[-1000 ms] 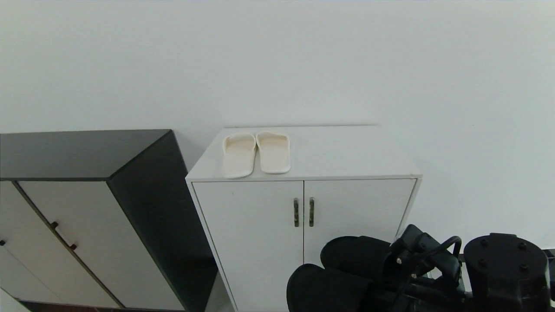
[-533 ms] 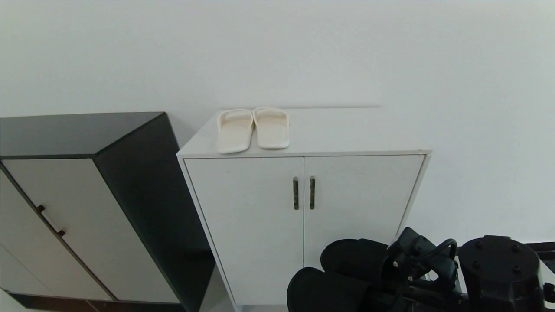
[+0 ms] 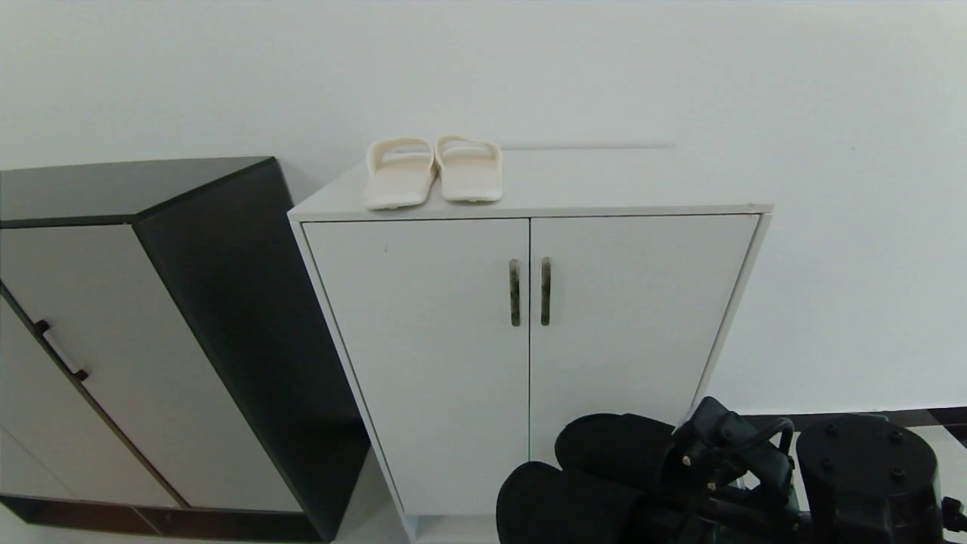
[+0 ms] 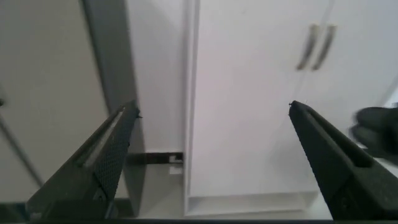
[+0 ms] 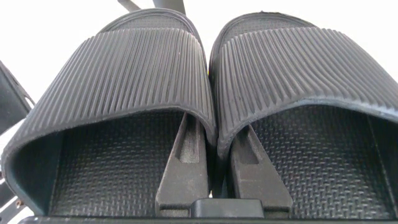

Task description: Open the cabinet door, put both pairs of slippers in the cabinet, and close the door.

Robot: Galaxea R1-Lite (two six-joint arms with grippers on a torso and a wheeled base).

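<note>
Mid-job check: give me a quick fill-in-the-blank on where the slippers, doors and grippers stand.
The cream slippers lie on ___ of the white cabinet.
Both its doors are ___.
The right gripper holds the black slippers; the left gripper is ___.
Missing: top; shut; open.

A black-sided cabinet (image 3: 227, 317) stands against the white wall (image 3: 680, 68) behind it (its pale front (image 3: 113, 325) carries a dark bar handle (image 3: 59, 351)). A dark baseboard (image 3: 922, 415) runs well off to its side.
</note>
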